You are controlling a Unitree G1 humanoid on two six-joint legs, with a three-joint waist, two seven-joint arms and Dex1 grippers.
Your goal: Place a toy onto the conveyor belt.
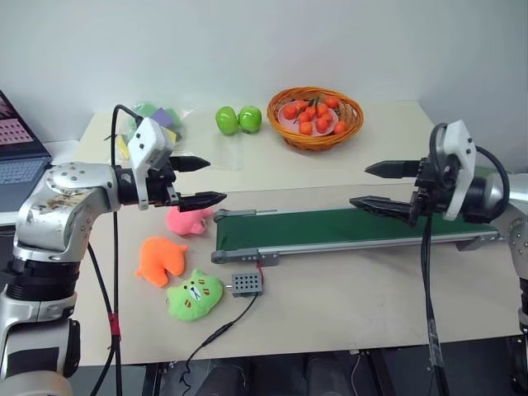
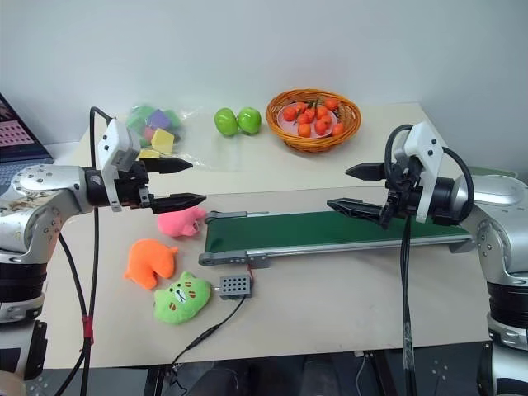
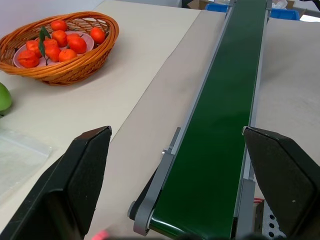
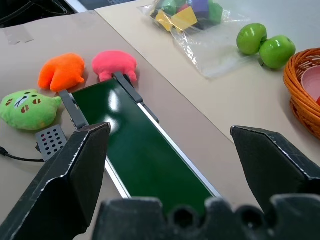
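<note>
the orange toy (image 1: 161, 258) lies on the surface (image 1: 363, 289) at about 8 o'clock from the conveyor belt's (image 1: 346, 228) near end, between the pink plush (image 1: 189, 219) at its 1 o'clock and the green cat plush (image 1: 195, 294) at its 5 o'clock. the left claw (image 1: 203, 181) hangs above the pink plush, jaws wide and empty. the right claw (image 1: 370, 185) hovers over the belt, also wide and empty.
</note>
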